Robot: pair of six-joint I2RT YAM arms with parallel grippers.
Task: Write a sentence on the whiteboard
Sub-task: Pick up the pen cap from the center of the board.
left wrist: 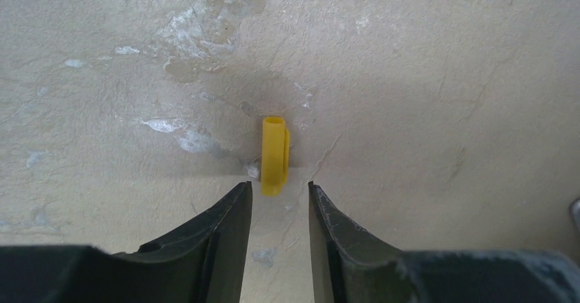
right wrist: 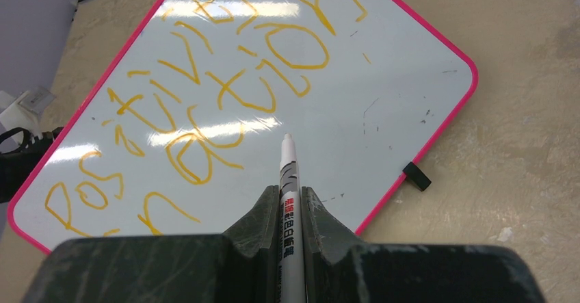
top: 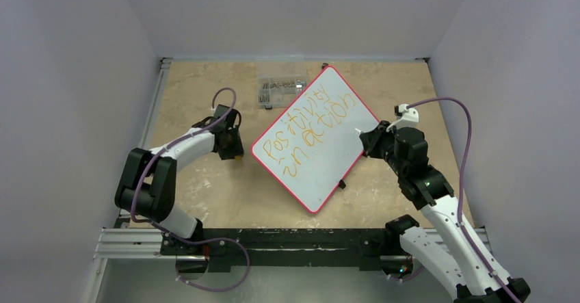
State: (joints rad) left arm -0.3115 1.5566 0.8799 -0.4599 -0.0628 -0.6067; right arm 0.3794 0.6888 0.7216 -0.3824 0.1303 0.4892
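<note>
Right gripper (right wrist: 290, 195) clamped on marker (right wrist: 288, 169), tip bare, over blank part of whiteboard (right wrist: 410, 77); contact unclear. Board lies askew on table (left wrist: 444, 77) between arms. Beyond tip, sentence (right wrist: 226, 91) reads "Positivity in action" in two lines and looks complete. Left gripper (left wrist: 279, 188) parted, holding nothing; yellow cap (left wrist: 275, 152) just ahead. Writing likely done; recapping perhaps left.
</note>
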